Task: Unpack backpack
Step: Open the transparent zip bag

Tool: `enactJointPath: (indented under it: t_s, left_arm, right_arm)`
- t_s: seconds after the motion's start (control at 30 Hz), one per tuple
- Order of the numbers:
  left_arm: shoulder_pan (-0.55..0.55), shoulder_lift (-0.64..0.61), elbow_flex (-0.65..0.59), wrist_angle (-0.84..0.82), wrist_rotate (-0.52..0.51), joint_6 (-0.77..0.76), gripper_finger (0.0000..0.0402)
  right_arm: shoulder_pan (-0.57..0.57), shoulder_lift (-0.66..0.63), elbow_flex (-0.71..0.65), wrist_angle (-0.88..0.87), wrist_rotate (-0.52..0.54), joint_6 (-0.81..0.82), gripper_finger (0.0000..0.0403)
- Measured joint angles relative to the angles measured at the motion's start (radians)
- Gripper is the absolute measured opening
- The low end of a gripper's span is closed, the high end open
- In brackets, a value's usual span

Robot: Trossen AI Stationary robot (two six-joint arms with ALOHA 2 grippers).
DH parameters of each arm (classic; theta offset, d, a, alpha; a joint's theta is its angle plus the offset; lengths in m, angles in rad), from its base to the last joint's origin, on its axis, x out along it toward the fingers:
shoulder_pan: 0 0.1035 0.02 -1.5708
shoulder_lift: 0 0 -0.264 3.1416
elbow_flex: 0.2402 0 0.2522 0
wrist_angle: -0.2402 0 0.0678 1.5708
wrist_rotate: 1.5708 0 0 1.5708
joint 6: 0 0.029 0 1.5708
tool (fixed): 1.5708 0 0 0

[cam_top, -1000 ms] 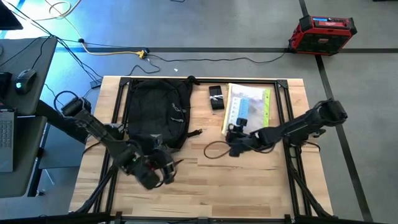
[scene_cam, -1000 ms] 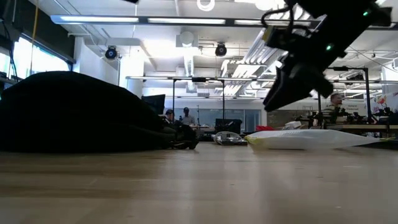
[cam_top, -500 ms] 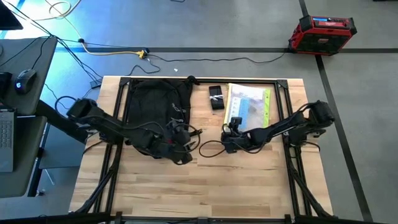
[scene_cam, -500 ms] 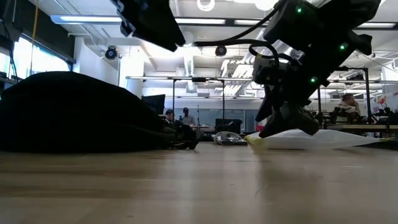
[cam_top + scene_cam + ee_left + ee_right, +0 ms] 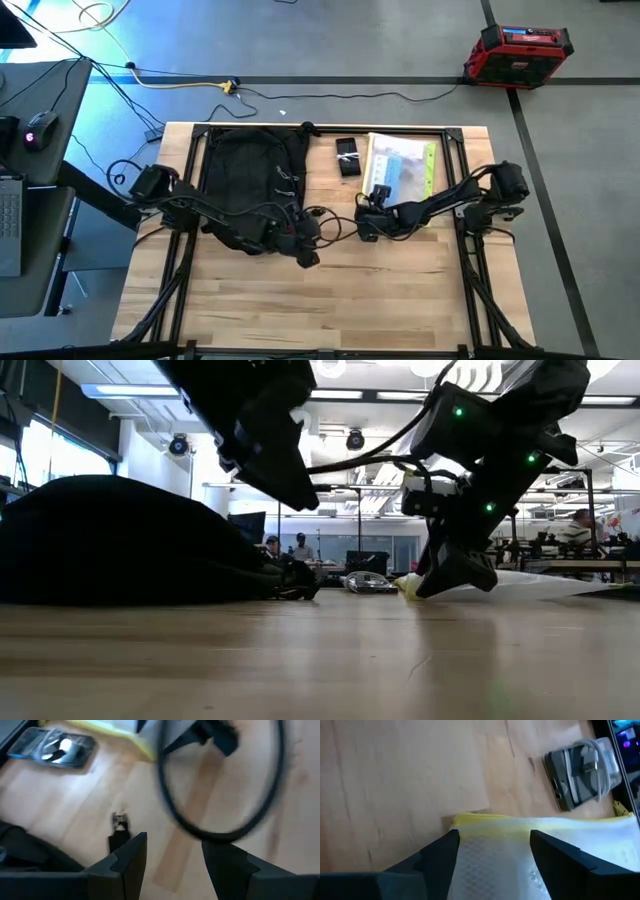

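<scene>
Backpack (image 5: pixel 252 180) lies flat, left gripper (image 5: pixel 305 250) open just off its bottom corner, right gripper (image 5: pixel 368 228) open beside it over pouch (image 5: pixel 400 170); loose cable loop (image 5: pixel 325 225) between them could snag either.

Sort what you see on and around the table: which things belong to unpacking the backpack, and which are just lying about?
Part of the job:
backpack
yellow-edged pouch
dark phone-like item

Just lying about:
red case on the floor
yellow cord on the floor
computer mouse on the side desk
</scene>
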Motion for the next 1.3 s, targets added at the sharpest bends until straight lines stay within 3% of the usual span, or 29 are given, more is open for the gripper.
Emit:
enactJointPath:
  t_s: [0.37,0.63,0.93,1.1,1.3]
  left_arm:
    - [0.003,-0.003,0.0,-0.083,-0.106,0.01,0.0168]
    - [0.008,0.001,0.0,-0.107,-0.158,0.01,0.0168]
    - [0.012,0.013,0.0,-0.082,-0.213,0.034,0.0168]
    - [0.014,0.013,0.0,-0.074,-0.214,0.039,0.0168]
    - [0.014,0.013,0.0,-0.057,-0.218,0.037,0.0168]
  right_arm:
    - [0.03,-0.007,0.003,-0.041,-0.091,0.138,0.0014]
    - [0.231,-0.006,0.197,-0.329,-0.069,0.184,0.0]
    - [0.481,-0.006,0.375,-0.285,-0.034,0.123,0.0]
    - [0.516,-0.006,0.352,-0.289,0.095,0.203,0.0]
    - [0.484,-0.006,0.306,-0.292,0.1,0.28,0.0]
